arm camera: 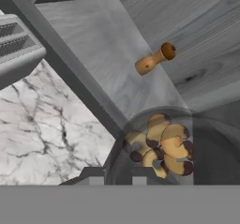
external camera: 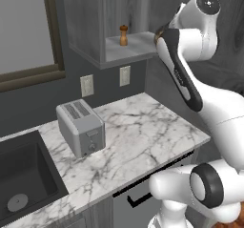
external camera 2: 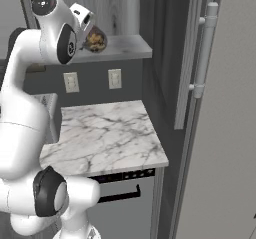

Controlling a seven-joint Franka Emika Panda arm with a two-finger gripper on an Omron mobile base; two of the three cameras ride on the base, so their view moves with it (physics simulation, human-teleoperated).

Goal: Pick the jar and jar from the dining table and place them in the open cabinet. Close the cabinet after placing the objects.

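My gripper (external camera 2: 88, 29) is shut on a clear glass jar (external camera 2: 95, 39) filled with brown and tan cookies. I hold it at the front edge of the open cabinet's shelf (external camera 2: 125, 47), tilted. In the hand view the jar (arm camera: 164, 148) sits just past my fingertips (arm camera: 93, 174), over the grey shelf (arm camera: 93, 45). The cabinet door (external camera 2: 225, 133) stands open at the right, its long silver bar handle (external camera 2: 202, 53) facing me. From the left base view my white arm covers most of the jar, above the shelf (external camera: 136, 46). The dining table is out of view.
A small wooden pepper grinder (external camera: 123, 35) stands on the shelf further in, also visible as the grinder (arm camera: 153, 60) in the hand view. Below is a marble counter (external camera: 138, 127) with a silver toaster (external camera: 80, 128) and a dark sink (external camera: 24, 184). A drawer handle (external camera 2: 120, 195) is under the counter.
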